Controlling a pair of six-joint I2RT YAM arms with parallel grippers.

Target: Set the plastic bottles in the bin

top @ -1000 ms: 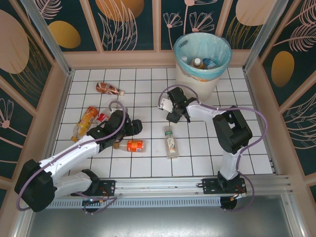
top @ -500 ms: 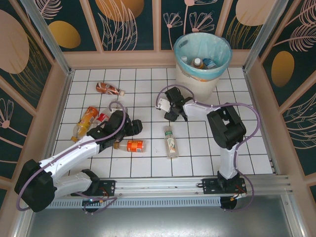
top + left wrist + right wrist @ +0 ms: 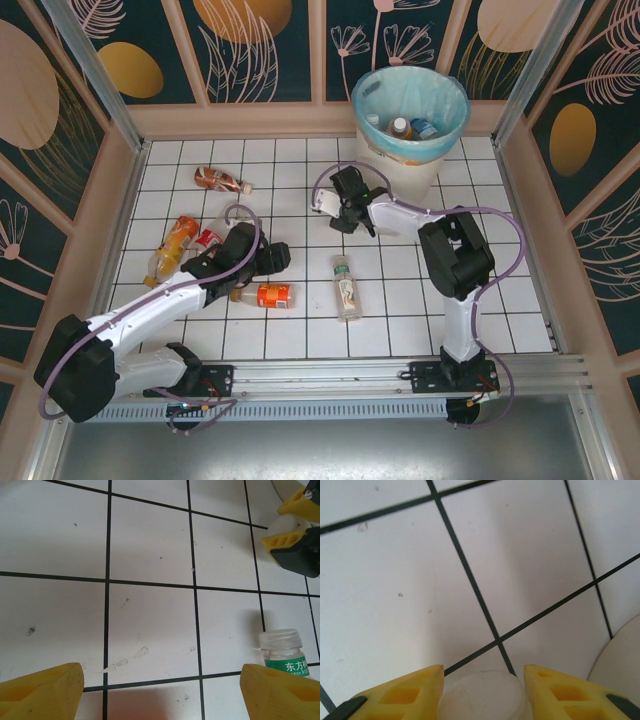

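A: Right gripper?
B: Jaws drawn in since a second back, now clamped on a small clear bottle. Arm has shifted up-frame, just left of the bin.
A: Meaning?
B: Grasp likely made, with the lift and drop into the bin to come.
A: Left gripper?
B: Unmoved, fingers apart, nothing between. Green-label bottle lies at lower right, and several others are on the desk.

White-black arms, purple cables, yellow jaws.
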